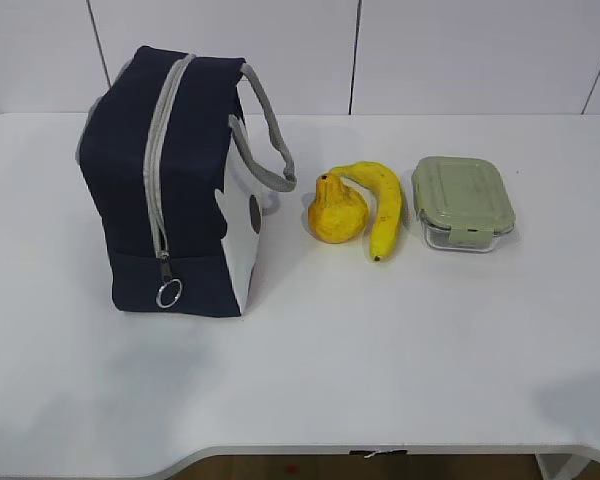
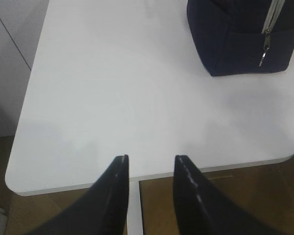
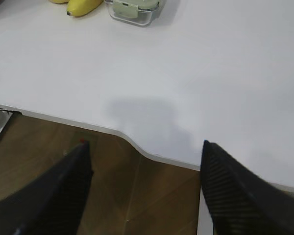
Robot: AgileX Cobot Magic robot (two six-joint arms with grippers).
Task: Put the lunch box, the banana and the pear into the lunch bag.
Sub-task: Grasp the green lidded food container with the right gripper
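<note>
The lunch bag stands upright toward the far left corner of the white surface, its grey zipper run shut along the top and down the near end, a ring pull hanging at the bottom. To its right, close beside the bag, lie the pear, the banana touching or just beside it, and the lunch box nearer the right edge, just beside the banana.

Neither arm shows in the exterior view. The left gripper hovers over the near left edge, jaws spread a little and empty; the right gripper hangs over the near right edge, jaws spread wide and empty.

Nothing is packed yet, and the bag likely has to be unzipped first. The bag is soft fabric and will probably slump or slide when pulled, so one arm may need to steady it while the other takes the ring pull. The lunch box looks like glass: heavy, stiff, slippery and breakable, best gripped across its short sides under the lid rim. The banana seems light and bruises easily; its middle suits a gentle pinch. The pear's lumpy body could roll, so grasp across its widest part.
</note>
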